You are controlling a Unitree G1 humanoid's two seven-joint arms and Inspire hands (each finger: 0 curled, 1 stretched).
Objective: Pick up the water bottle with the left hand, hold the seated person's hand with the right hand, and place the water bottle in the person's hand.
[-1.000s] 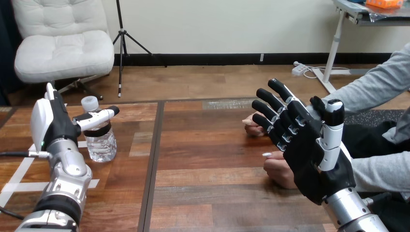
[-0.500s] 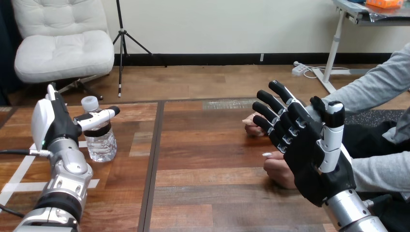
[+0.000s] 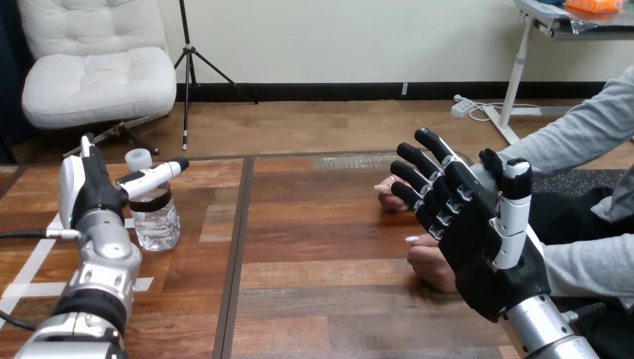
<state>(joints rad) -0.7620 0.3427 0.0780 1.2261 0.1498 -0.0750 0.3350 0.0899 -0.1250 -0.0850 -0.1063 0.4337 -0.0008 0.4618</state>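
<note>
Closest in, the right hand [image 3: 482,247] is raised with its palm turned this way, fingers straight and fanned apart, gripping nothing. Just behind it the person's nearer hand [image 3: 430,265] rests loosely curled on the counter [image 3: 321,247], partly hidden by that palm, so I cannot tell whether the two touch; nothing is curled round it, that much is clear. Here's the danger as I judge it: if those fingers close from this angle, they may catch fingertips or a knuckle instead of cradling the hand, or press it into the wood. Across on the other side, the left hand [image 3: 93,196] stands right beside the water bottle [image 3: 155,221], fingers pointing forward and straight, thumb stretched across the bottle's front just under the cap. That is no grip yet. The bottle stands upright on the counter, cap on, well apart from the person. It looks light and thin-walled, so a pinch that high could tip it or let it swivel, and a hard clamp could crumple it. Farther back, the person's farther hand [image 3: 390,196] lies on the counter, loosely closed too. Neither looks turned up to receive, so a bottle carried across now would have nowhere to land.
</note>
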